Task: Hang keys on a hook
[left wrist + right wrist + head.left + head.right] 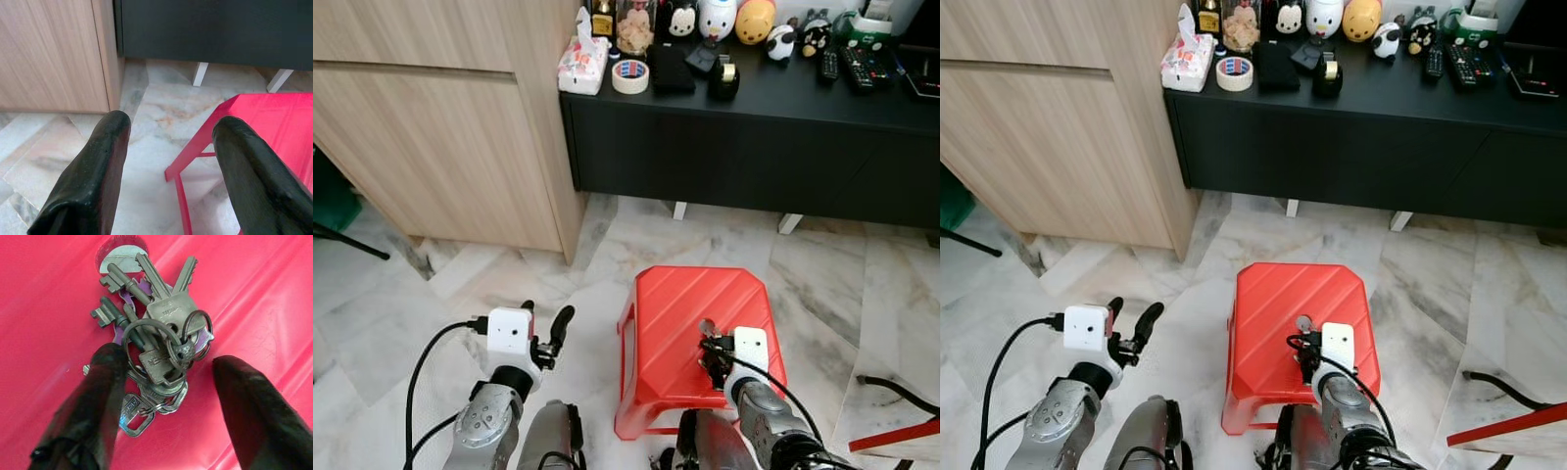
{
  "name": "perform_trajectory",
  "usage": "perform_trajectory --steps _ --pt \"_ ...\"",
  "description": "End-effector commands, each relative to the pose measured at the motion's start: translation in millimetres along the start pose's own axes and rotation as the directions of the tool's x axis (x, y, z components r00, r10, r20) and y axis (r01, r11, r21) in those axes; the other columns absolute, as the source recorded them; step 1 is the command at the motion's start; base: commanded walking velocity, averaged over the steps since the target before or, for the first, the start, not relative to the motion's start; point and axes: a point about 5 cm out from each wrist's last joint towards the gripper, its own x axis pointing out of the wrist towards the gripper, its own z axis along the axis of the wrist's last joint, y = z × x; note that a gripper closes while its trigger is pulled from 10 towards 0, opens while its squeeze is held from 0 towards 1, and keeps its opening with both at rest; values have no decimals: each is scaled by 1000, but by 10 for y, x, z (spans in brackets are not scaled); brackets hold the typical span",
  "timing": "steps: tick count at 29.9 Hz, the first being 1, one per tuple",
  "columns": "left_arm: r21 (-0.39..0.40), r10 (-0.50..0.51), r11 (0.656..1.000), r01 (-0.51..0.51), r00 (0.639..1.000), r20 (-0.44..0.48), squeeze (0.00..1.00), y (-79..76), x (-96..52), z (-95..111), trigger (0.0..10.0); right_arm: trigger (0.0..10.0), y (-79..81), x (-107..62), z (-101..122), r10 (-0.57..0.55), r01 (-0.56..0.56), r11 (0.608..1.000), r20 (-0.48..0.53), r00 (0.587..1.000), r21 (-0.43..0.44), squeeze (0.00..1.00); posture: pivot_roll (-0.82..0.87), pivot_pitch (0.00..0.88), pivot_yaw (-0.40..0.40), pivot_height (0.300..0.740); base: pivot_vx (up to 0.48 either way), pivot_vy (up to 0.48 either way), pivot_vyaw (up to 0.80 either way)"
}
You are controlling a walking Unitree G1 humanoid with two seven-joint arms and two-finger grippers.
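Observation:
A bunch of metal keys (pixel 156 345) on linked rings lies on top of the red plastic stool (pixel 680 299), near a small hole in its seat. My right gripper (pixel 168 360) hangs just over the bunch, open, with one black finger on each side of the keys and not closed on them. In the head views the keys (pixel 1304 323) show just left of that wrist's white camera. My left gripper (pixel 545 315) is open and empty above the floor, left of the stool (pixel 274 117). No hook shows in any view.
A low black cabinet (pixel 754 147) stands ahead on white feet, carrying a tape roll (pixel 630 75), a tissue pack (pixel 581 61), toys and remotes. A wooden cupboard (pixel 431 147) fills the left. A red-edged seat with black tube legs stands at right on the marble floor.

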Motion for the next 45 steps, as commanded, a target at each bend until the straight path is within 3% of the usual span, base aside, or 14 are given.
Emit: perform_trajectory --steps 1,8,14,25,45 --pt "3 1 1000 -1 1000 -16 0 -12 -40 -12 10000 0 -22 -19 -141 -10 11 1000 -49 999 14 0 112 253 -50 646 0 0 0" --pt "4 4 1000 -4 1000 -25 0 -7 -42 -11 10000 0 -2 -12 -70 -4 4 1000 -3 1000 28 0 115 251 -46 646 0 0 0" --pt "4 2 1000 -2 1000 -28 0 -11 -24 -14 10000 0 4 -10 71 -11 7 999 101 995 42 0 110 243 -45 646 0 0 0" --pt "5 1 1000 -1 1000 -27 0 -19 42 -30 10000 0 -4 -19 63 -11 7 999 125 992 38 0 106 219 -49 646 0 0 0" --pt "7 8 1000 -8 1000 -21 0 -7 142 -68 10000 0 -75 -72 226 -72 40 993 307 949 111 0 88 176 -55 646 0 0 0"
